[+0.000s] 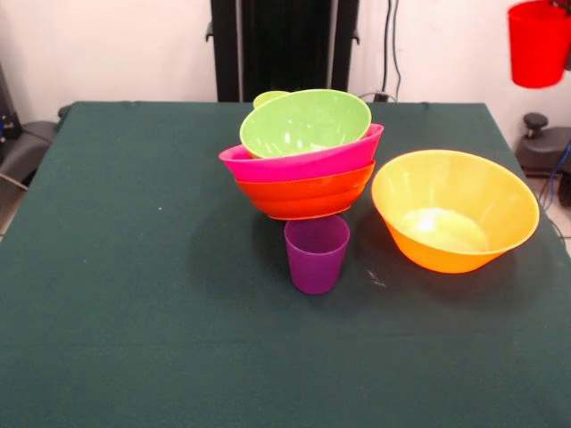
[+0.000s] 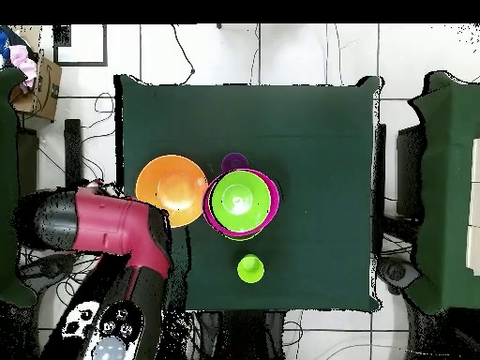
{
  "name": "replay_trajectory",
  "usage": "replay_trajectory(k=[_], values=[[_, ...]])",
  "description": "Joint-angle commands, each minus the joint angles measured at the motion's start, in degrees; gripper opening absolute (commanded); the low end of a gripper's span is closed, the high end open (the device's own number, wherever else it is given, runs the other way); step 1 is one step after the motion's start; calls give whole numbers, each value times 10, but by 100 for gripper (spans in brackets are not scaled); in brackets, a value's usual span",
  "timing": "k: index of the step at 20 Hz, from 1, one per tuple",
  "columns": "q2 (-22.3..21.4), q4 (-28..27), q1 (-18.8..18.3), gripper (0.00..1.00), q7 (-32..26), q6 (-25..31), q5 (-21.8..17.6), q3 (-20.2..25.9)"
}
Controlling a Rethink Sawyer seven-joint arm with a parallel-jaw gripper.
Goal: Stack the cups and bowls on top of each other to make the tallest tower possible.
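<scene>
3 glossy plastic bowls, lime green on pink on red-orange, form the tower [image 1: 303, 156] at table centre. The red tapered plastic cup [image 1: 538, 42] hangs off-table; the gripper's state cannot be told. Next: carry it over the tower's green bowl [image 2: 240, 200].

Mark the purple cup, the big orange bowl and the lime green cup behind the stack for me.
purple cup [image 1: 316, 254]: front view, on its front wall.
big orange bowl [image 1: 453, 211]: front view, on its inner wall.
lime green cup [image 2: 249, 269]: overhead view, on its open mouth.
</scene>
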Motion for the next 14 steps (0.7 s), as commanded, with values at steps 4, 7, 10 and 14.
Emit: replay_trajectory(k=[4, 7, 10, 14], values=[[-37, 52, -128, 0, -156, 29, -113, 87], [-34, 49, -159, 0, -170, 18, -147, 101], [-32, 50, -181, 0, -170, 5, -174, 119], [-39, 46, -197, 0, -155, 13, -201, 136]])
